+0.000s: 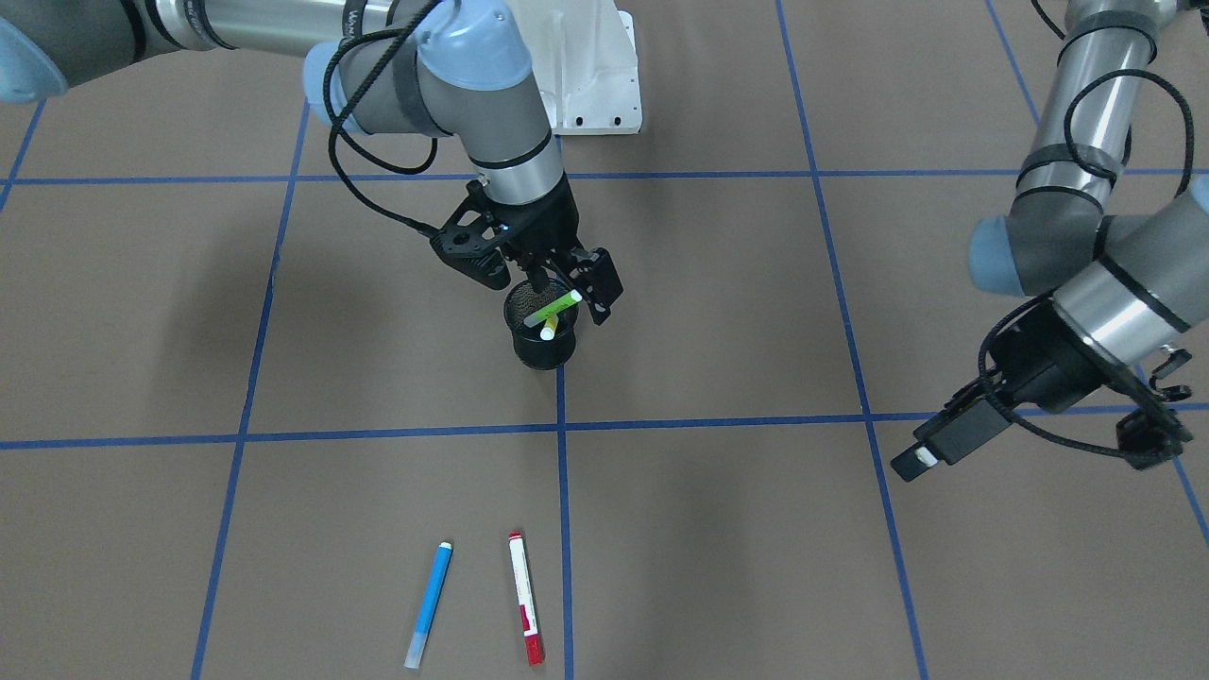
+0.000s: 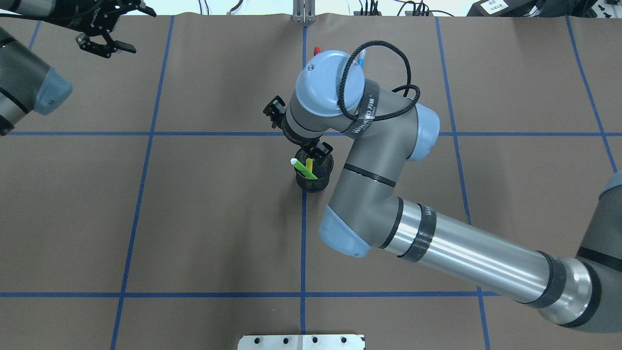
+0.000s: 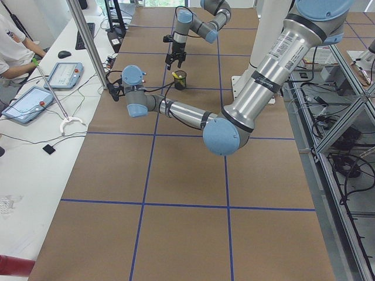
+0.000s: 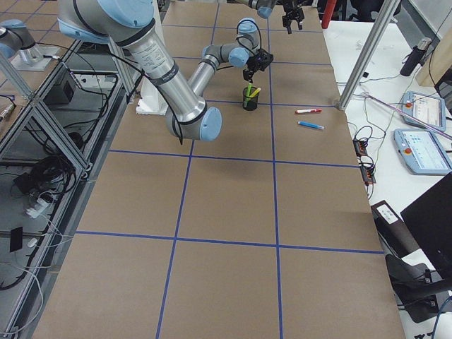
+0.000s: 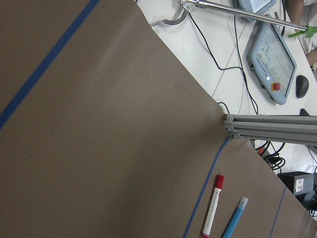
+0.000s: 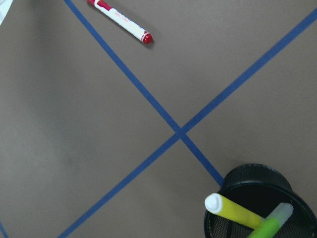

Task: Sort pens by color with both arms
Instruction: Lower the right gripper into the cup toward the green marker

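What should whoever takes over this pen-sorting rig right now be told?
Right gripper: open, holding nothing, directly over the black mesh cup.
Left gripper: open and empty, out near the operators' edge of the table, away from all the pens.
Done: the slim lime green pen and the yellow pen lean inside the cup.
Left: the blue pen and the white-barrelled pen with red cap lie side by side, not touching, on the brown table.
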Robot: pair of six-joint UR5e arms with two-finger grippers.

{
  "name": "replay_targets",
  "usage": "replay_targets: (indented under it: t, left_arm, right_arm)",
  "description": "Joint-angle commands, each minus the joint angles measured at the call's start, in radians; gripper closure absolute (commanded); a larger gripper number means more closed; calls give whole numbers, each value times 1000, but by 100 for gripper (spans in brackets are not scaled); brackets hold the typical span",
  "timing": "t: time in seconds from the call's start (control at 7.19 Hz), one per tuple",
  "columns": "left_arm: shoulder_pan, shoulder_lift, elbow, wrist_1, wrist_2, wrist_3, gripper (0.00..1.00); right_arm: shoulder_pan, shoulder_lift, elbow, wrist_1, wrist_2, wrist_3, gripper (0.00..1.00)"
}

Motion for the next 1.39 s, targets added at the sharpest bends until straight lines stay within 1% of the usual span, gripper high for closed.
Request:
replay_targets:
  t: [0.0,0.14,0.28,0.42,0.56,0.7,0.83,0.97,1.11,1.25]
  left_arm:
    - [-22,43,-39,-3,-33,4,0]
    - [-22,52,-47,-3,-35,4,0]
    - [-22,72,-65,-3,-35,6,0]
    - [-22,78,-73,-3,-36,6,0]
    - [-20,78,-73,-3,-36,6,0]
    - [-20,78,-73,-3,-36,4,0]
    - [-20,78,-73,-5,-36,4,0]
    - [-19,89,-83,-8,-36,4,0]
    - [-19,92,-83,-11,-36,4,0]
    - [-19,92,-85,-12,-36,3,0]
  right_arm:
    - [-35,174,-147,-263,1,-216,5]
    - [-39,199,-159,-348,1,-321,9]
    - [-48,213,-179,-396,1,-411,11]
    - [-50,235,-209,-455,1,-515,12]
    - [-55,268,-244,-519,0,-606,15]
    - [-56,314,-312,-538,-9,-646,22]
    - [-56,327,-343,-539,-12,-692,26]
    - [-58,319,-346,-541,-14,-717,30]
    - [-58,325,-346,-591,-20,-783,31]
    - [-61,325,-348,-604,-35,-794,31]
